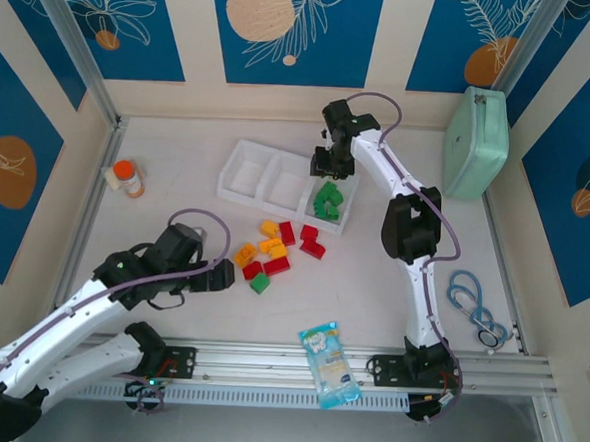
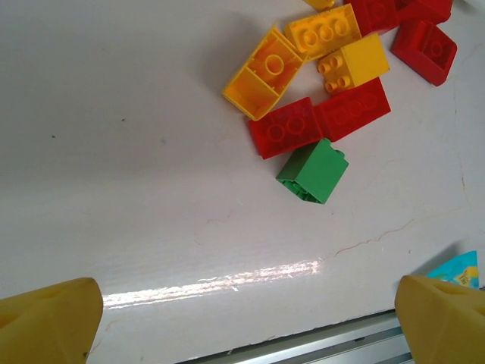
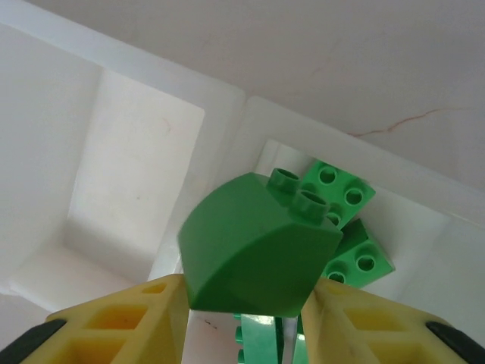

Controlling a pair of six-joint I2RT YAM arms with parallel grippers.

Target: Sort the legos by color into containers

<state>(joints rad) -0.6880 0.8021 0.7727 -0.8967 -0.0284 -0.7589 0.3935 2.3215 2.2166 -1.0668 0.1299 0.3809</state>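
The containers are a white three-compartment tray (image 1: 241, 156). Its right compartment holds several green legos (image 1: 328, 198) (image 3: 356, 227). My right gripper (image 1: 330, 168) (image 3: 244, 303) hangs over that compartment, opening around a curved green lego (image 3: 254, 246) that touches both yellow fingertips. Red, yellow-orange and green legos (image 1: 273, 250) lie loose on the table in front of the tray. In the left wrist view a green lego (image 2: 312, 171) sits beside red ones (image 2: 318, 121) and yellow ones (image 2: 273, 72). My left gripper (image 1: 226, 277) (image 2: 250, 311) stands open and empty, just left of this pile.
An orange-capped bottle (image 1: 127, 178) stands at the left. A mint-green case (image 1: 477, 142) leans at the back right. A blue-and-white snack packet (image 1: 330, 363) lies across the front rail (image 1: 486, 371). A blue stethoscope lies at the right.
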